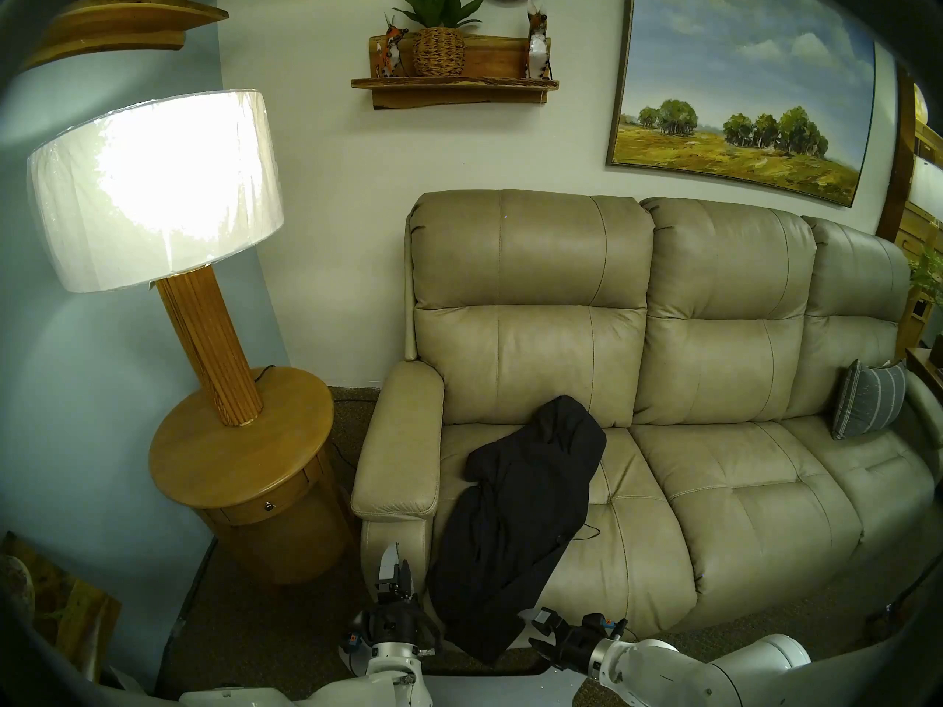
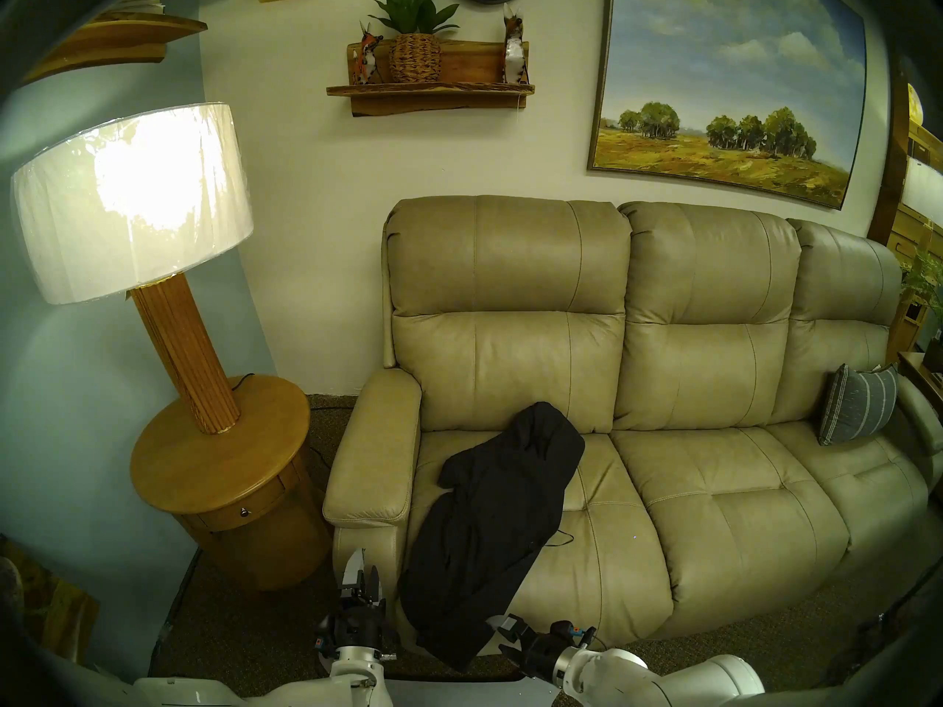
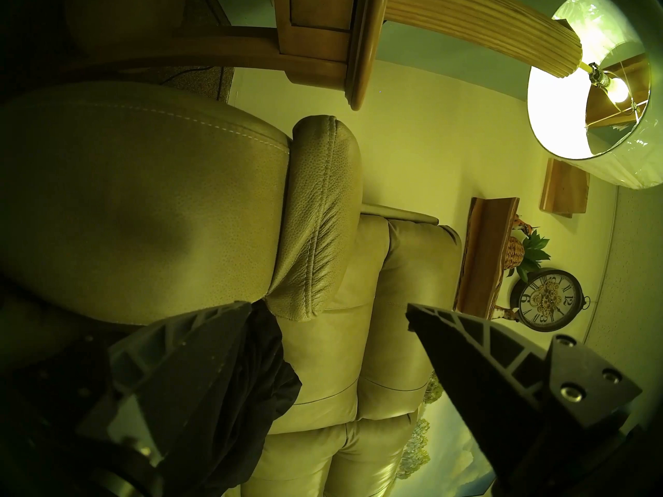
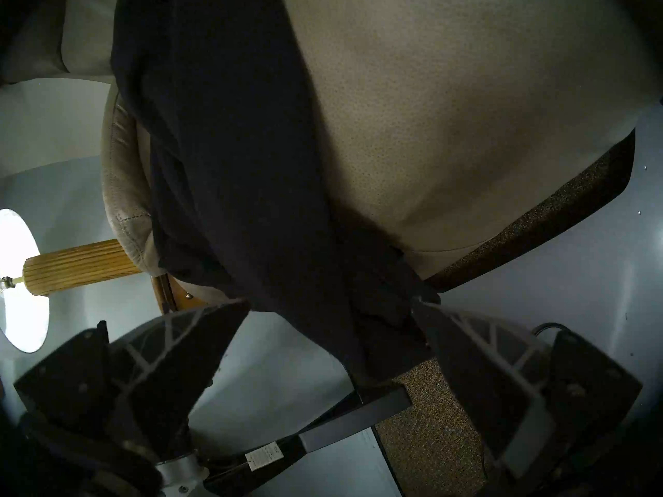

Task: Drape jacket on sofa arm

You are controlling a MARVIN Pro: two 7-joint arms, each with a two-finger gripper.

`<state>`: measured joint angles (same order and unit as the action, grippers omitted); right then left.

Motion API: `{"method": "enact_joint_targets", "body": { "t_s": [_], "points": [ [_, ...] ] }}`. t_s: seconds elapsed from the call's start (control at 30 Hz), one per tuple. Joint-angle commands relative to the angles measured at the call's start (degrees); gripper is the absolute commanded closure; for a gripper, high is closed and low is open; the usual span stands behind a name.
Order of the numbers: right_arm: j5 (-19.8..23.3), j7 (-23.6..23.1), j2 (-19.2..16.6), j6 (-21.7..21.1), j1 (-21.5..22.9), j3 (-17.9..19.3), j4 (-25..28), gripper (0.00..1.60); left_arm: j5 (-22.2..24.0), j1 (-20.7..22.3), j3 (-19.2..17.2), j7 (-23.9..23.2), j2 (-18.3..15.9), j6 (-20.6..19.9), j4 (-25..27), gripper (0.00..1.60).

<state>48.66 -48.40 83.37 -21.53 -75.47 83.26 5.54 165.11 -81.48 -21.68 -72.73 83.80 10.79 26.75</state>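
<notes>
With both tools spread wide and nothing held, the limp black fabric jacket (image 1: 515, 517) could be dragged off the seat if only its hanging hem is pinched by the right tool (image 1: 536, 632), missing the padded beige leather sofa arm (image 1: 403, 446).

Two glossy white rounded arm casings, ending in black cylindrical wrist housings with small orange-and-blue tags. Black left gripper (image 1: 397, 563) and right gripper (image 1: 533, 631), each with ribbed, triangular lattice fingers (image 3: 477, 345) on screwed black mounting blocks.
</notes>
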Motion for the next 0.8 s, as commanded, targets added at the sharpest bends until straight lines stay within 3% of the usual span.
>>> {"method": "enact_joint_targets", "body": {
  "t_s": [0.0,0.3,0.67,0.7,0.73,0.77],
  "points": [
    [0.63,4.98,5.66,1.88,2.6,0.63,0.91,0.0,-0.11,0.11,0.01,-0.25,0.0,0.1,0.05,0.0],
    [1.63,12.4,9.1,3.97,4.15,2.4,1.18,0.0,-0.13,0.1,-0.04,-0.17,0.01,0.04,0.04,0.0],
    [4.42,14.55,10.77,3.22,5.04,6.03,1.35,0.0,-0.15,0.1,-0.08,-0.12,0.01,-0.02,0.04,0.0],
    [4.58,14.79,10.68,3.05,5.26,6.28,1.39,0.23,-0.16,0.1,-0.08,-0.12,0.01,-0.02,0.04,0.0],
    [4.85,15.18,10.58,2.87,5.57,6.66,1.42,0.81,-0.16,0.1,-0.09,-0.13,0.01,-0.02,0.04,0.0],
    [4.91,15.33,10.44,2.59,5.83,6.8,1.47,1.02,-0.16,0.1,-0.09,-0.13,0.01,-0.02,0.04,0.0]
  ]
}}
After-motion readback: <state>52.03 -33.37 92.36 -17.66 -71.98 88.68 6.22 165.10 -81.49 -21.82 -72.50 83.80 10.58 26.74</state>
